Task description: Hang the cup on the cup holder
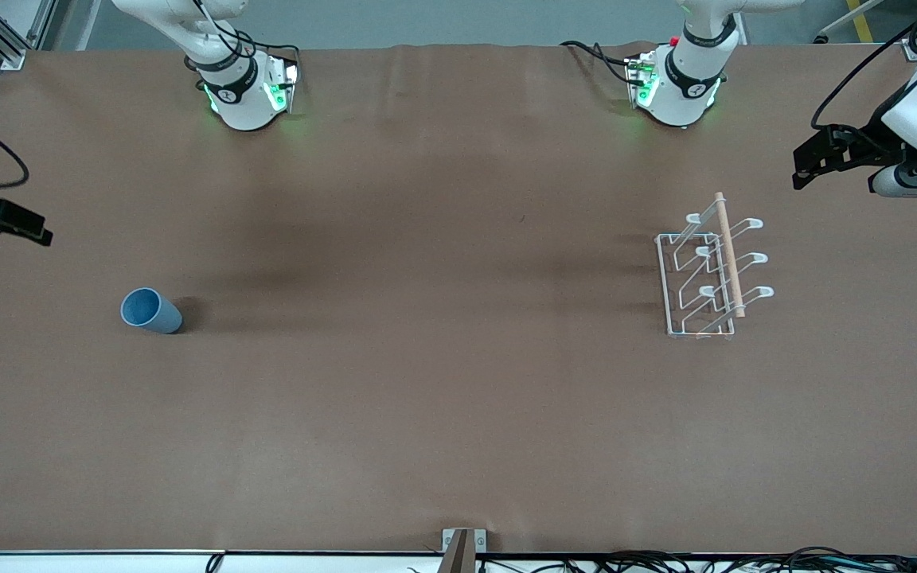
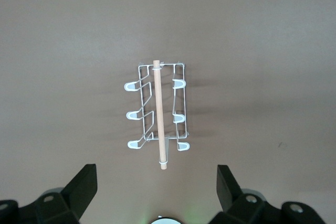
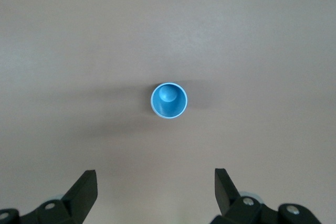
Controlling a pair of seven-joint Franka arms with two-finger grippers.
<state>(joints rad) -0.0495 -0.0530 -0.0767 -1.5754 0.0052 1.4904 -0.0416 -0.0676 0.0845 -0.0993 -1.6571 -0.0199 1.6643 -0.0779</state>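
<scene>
On the brown table covering (image 1: 442, 382), toward the right arm's end, the cup (image 1: 151, 310) is seen standing upright with its mouth up. The cup holder (image 1: 709, 270) stands well apart from it, toward the left arm's end of the table. The front view alone shows both items together, with the two arm bases at the table's edge farthest from the camera. The right wrist view shows only the cup (image 3: 169, 100), looked into from directly above; its paler blue interior is seen to be empty. The left wrist view shows only the cup holder (image 2: 157, 109), with its wooden rod (image 2: 159, 114) running along the top and three looped prongs on each side; no prong carries anything.

The right gripper (image 3: 156, 195) is held high above the table near the cup, fingers spread wide and holding nothing. The left gripper (image 2: 157, 195) is held high near the cup holder, likewise wide open and unladen.

The covering is plain, faintly creased. Cables (image 1: 713, 562) lie along the table edge nearest the camera.
</scene>
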